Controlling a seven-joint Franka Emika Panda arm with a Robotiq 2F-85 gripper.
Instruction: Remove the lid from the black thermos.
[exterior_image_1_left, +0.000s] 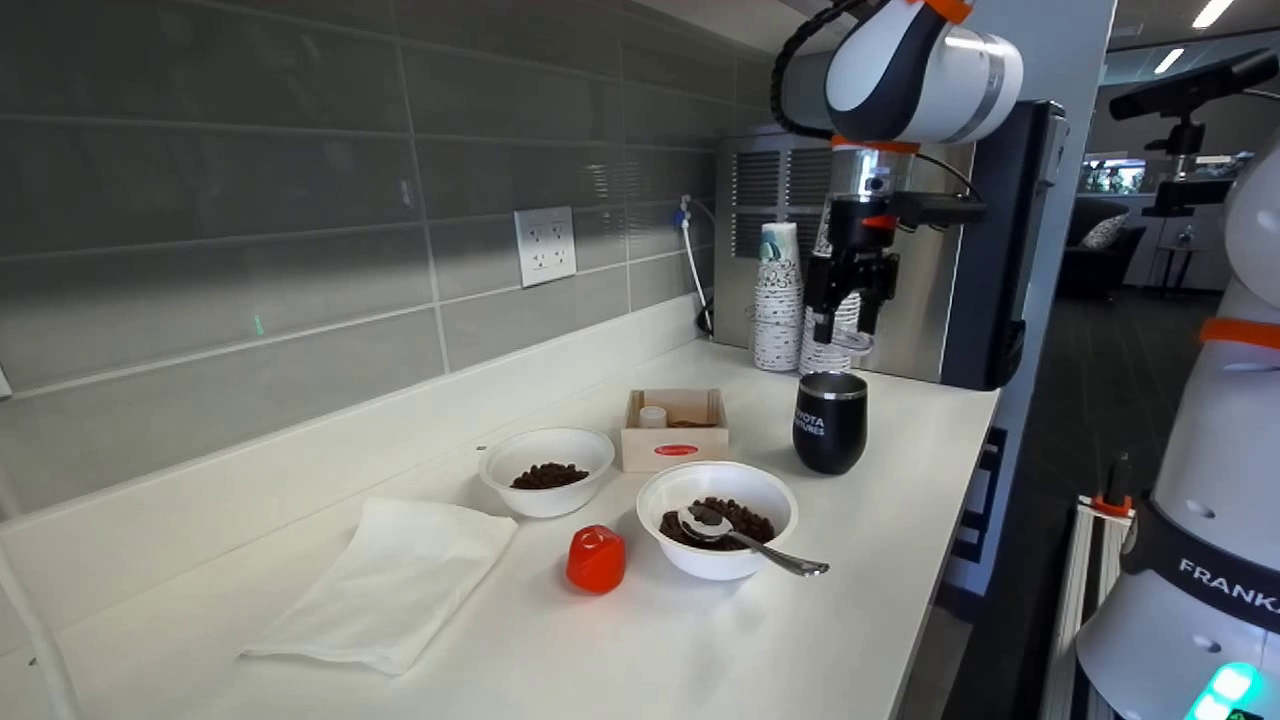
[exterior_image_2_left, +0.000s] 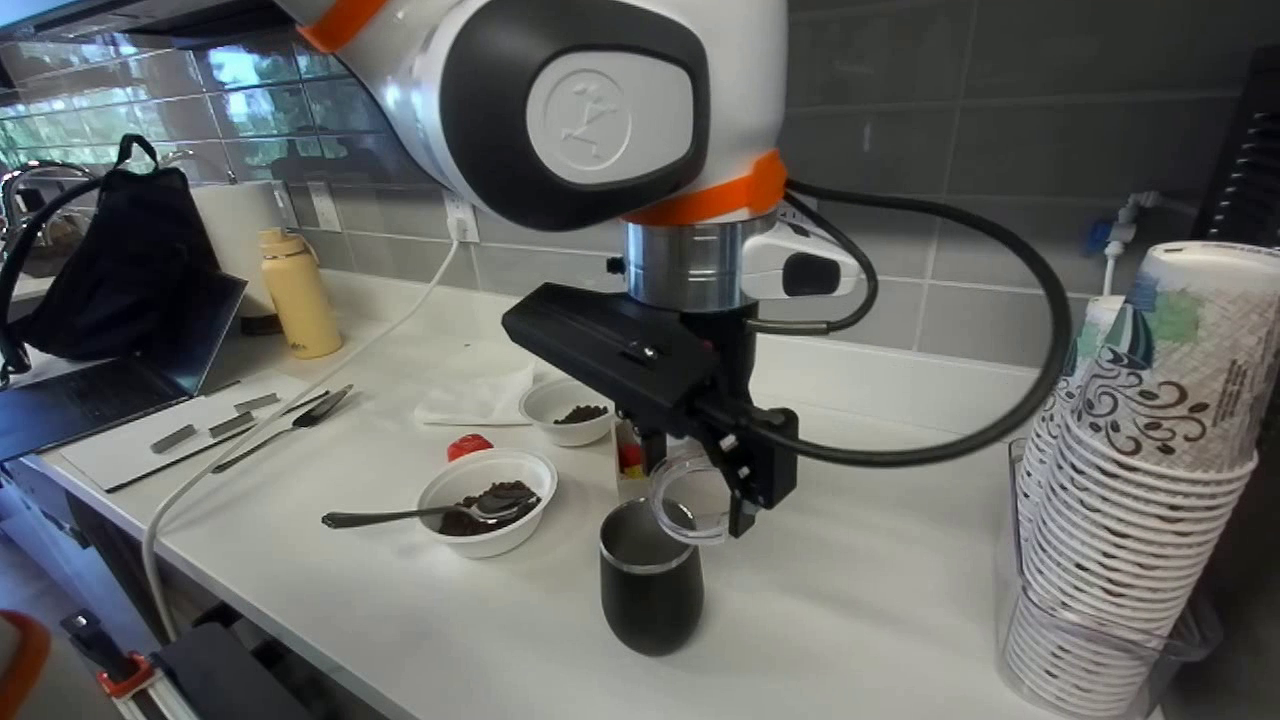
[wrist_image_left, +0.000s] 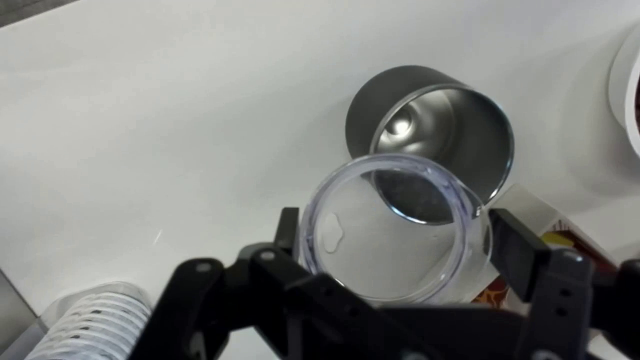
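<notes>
The black thermos (exterior_image_1_left: 830, 425) stands upright and open-topped on the white counter; it also shows in an exterior view (exterior_image_2_left: 650, 590) and in the wrist view (wrist_image_left: 432, 125), where its bare metal inside is visible. The lid is a clear, round, see-through disc (wrist_image_left: 385, 235) with a thick rim, not black. My gripper (wrist_image_left: 400, 235) is shut on it, one finger at each side of the rim. In both exterior views the gripper (exterior_image_1_left: 846, 325) (exterior_image_2_left: 697, 488) holds the lid (exterior_image_1_left: 853, 342) (exterior_image_2_left: 690, 505) above the thermos, apart from it and slightly off its mouth.
Stacks of paper cups (exterior_image_1_left: 777, 310) (exterior_image_2_left: 1150, 500) stand by a steel appliance (exterior_image_1_left: 920, 290). A small wooden box (exterior_image_1_left: 676, 447), two white bowls (exterior_image_1_left: 548, 505) (exterior_image_1_left: 712, 568), one with a spoon (exterior_image_1_left: 785, 560), a small red object (exterior_image_1_left: 596, 560) and a napkin (exterior_image_1_left: 400, 575) lie on the counter.
</notes>
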